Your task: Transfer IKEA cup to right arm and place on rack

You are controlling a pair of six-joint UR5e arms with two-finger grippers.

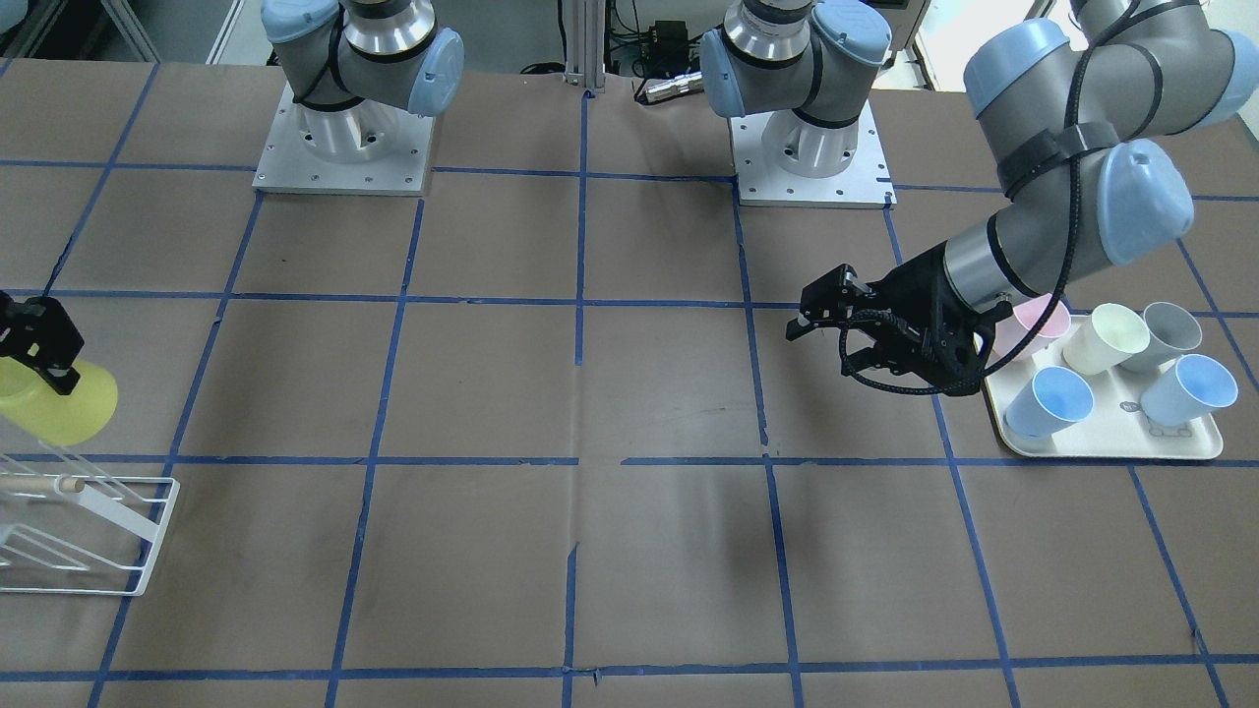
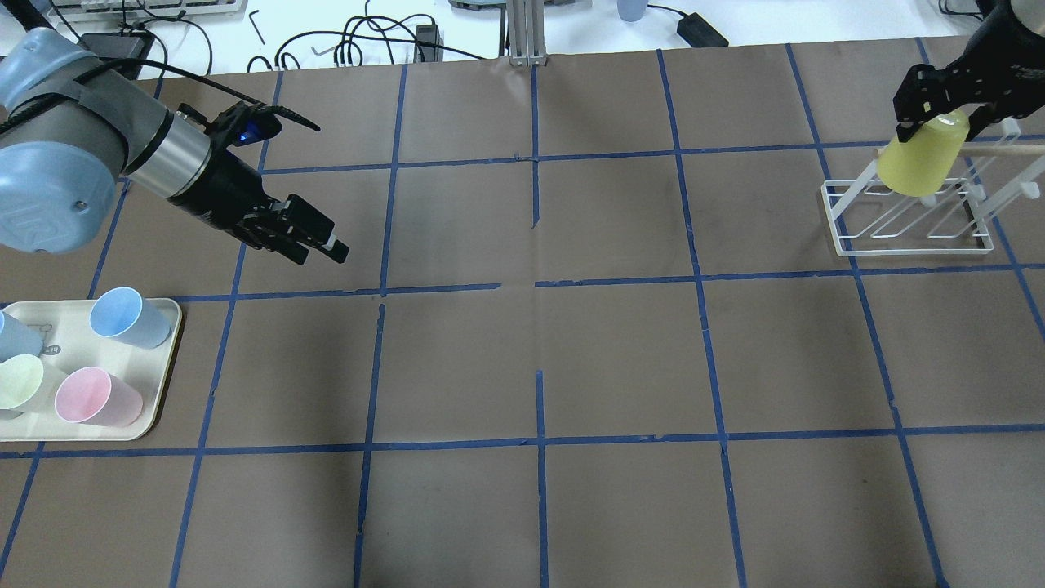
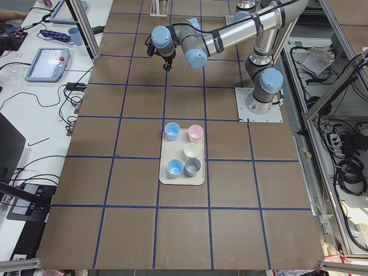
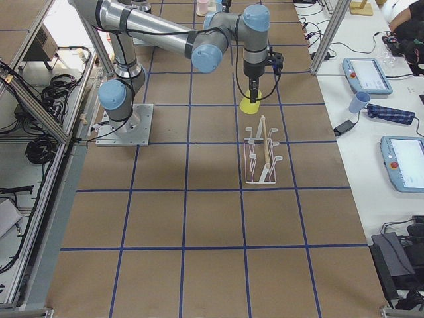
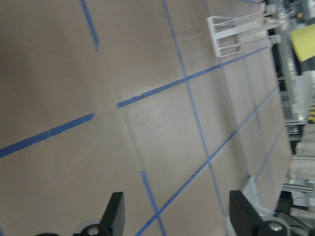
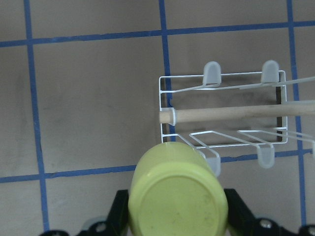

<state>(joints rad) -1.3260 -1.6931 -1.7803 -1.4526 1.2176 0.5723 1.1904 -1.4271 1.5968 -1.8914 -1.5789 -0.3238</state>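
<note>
The jaws of the right arm [image 4: 152, 28] clamp the sides of the yellow IKEA cup [image 6: 177, 191], holding it mouth-down and tilted over one end of the white wire rack [image 2: 914, 249], beside its wooden dowel [image 6: 236, 113]. Whether cup and rack touch is unclear. The jaws of the left arm [image 2: 65, 147] are spread apart and empty above the brown bench [image 2: 620, 359], near a tray [image 2: 159, 367] of pastel cups [image 2: 122, 317].

The rack [image 1: 157, 536] and yellow cup [image 1: 59, 403] are cut off at the front view's left edge, the tray [image 2: 159, 384] at the overhead view's left edge.
</note>
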